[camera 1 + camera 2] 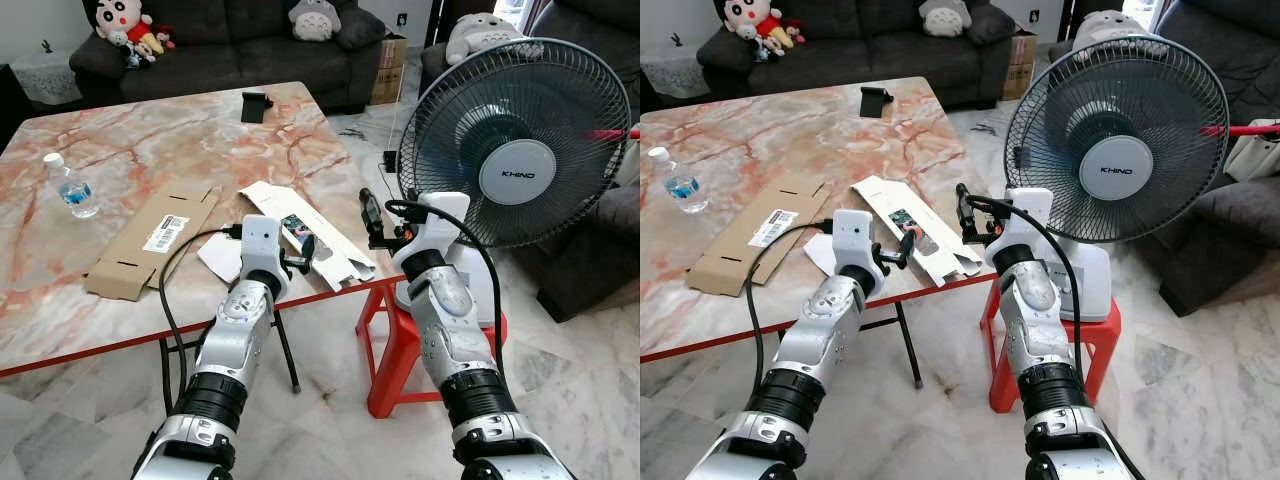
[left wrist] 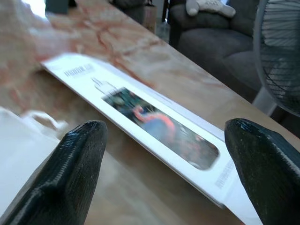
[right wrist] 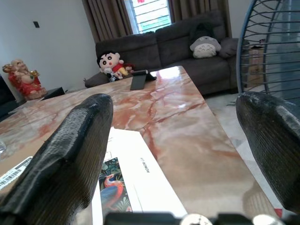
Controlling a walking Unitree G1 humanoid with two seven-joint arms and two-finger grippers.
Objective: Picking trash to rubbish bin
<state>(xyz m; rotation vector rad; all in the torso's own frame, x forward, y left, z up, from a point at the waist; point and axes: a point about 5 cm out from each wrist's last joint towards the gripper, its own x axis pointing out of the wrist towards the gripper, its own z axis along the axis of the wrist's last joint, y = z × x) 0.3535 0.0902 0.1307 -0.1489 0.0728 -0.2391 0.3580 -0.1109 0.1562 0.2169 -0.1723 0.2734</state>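
A long white flat carton [image 1: 318, 243] with a colour picture printed on it lies at the marble table's near right corner. My left gripper [image 1: 304, 254] hovers just above its near end, open, with the carton [image 2: 159, 125] showing between the black fingers [image 2: 77, 157]. A white paper scrap [image 1: 218, 256] lies beside that wrist. A flattened brown cardboard piece [image 1: 150, 240] and a small plastic water bottle [image 1: 72, 187] are further left. My right gripper [image 1: 371, 213] is open at the table's right edge, holding nothing, and looks along the tabletop past the carton [image 3: 133, 176].
A standing fan [image 1: 522, 150] sits on a red stool [image 1: 392, 345] close to my right arm. A black object [image 1: 257, 106] lies at the marble table's [image 1: 150, 130] far edge. Dark sofas with plush toys [image 1: 130, 28] line the back. Tiled floor lies below.
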